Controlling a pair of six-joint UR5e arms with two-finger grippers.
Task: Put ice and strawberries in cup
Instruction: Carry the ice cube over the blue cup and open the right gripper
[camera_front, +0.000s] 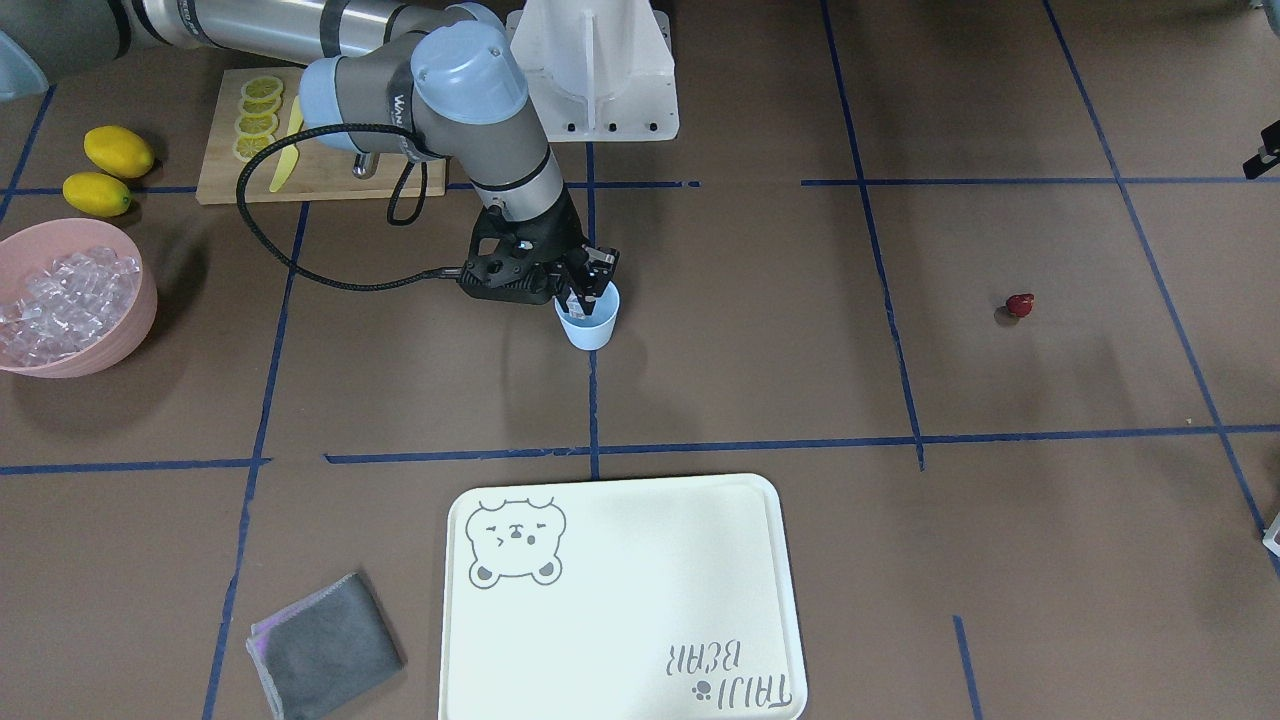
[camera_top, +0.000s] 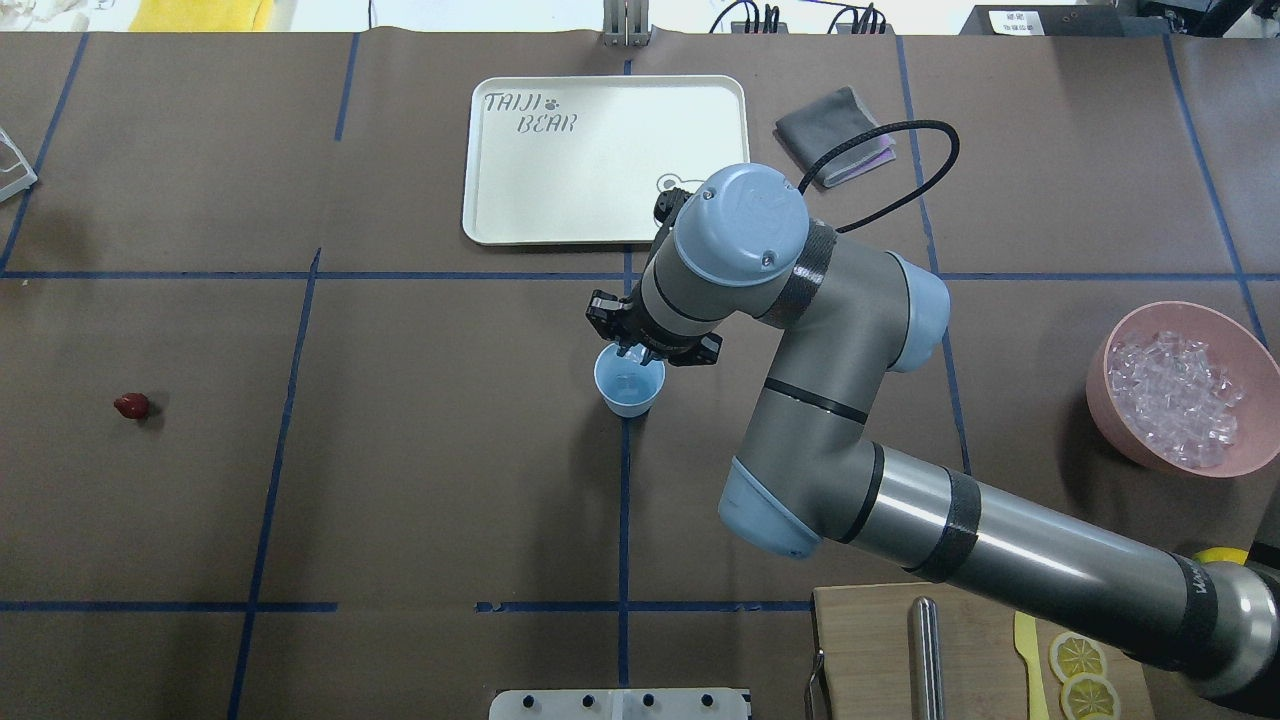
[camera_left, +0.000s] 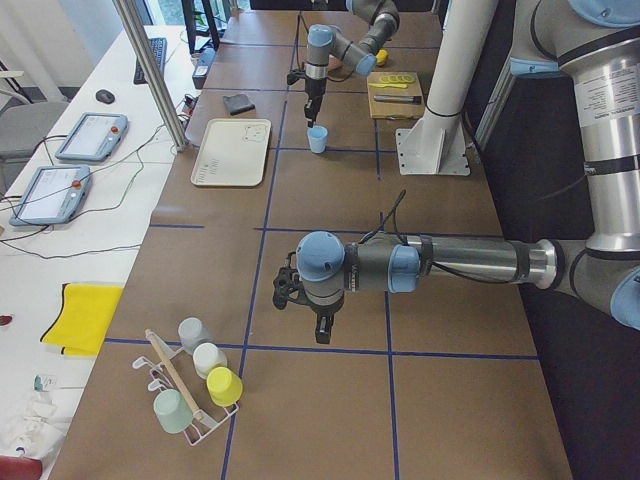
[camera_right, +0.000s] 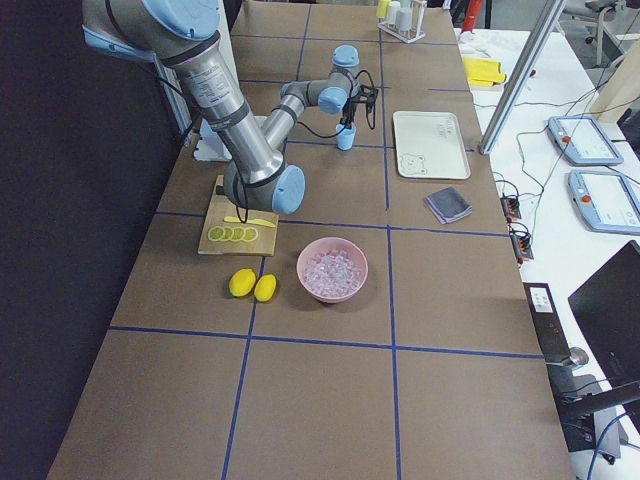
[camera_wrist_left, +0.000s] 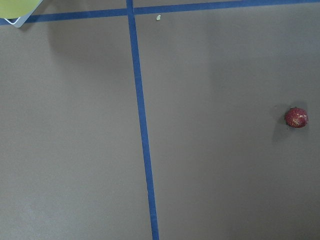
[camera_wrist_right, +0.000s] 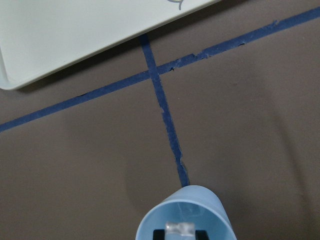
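The pale-blue cup (camera_front: 589, 327) stands on a blue tape line at mid-table, also in the overhead view (camera_top: 629, 384). My right gripper (camera_front: 590, 290) points down into it. In the right wrist view the dark fingertips (camera_wrist_right: 159, 234) flank a clear ice cube (camera_wrist_right: 181, 229) just inside the cup (camera_wrist_right: 187, 207). More ice (camera_front: 62, 300) fills the pink bowl (camera_front: 130, 325). The dark-red strawberry (camera_front: 1019, 304) lies alone far from the cup, and shows in the left wrist view (camera_wrist_left: 296, 117). My left gripper (camera_left: 322, 335) hangs above the table; I cannot tell its state.
A white bear tray (camera_front: 650, 560) and a grey cloth (camera_front: 325, 645) lie on the operators' side. Two lemons (camera_front: 118, 150), a cutting board (camera_front: 330, 170) with lemon slices and a white stand base (camera_front: 600, 70) are near the robot. A cup rack (camera_left: 195, 385) stands at the table's left end.
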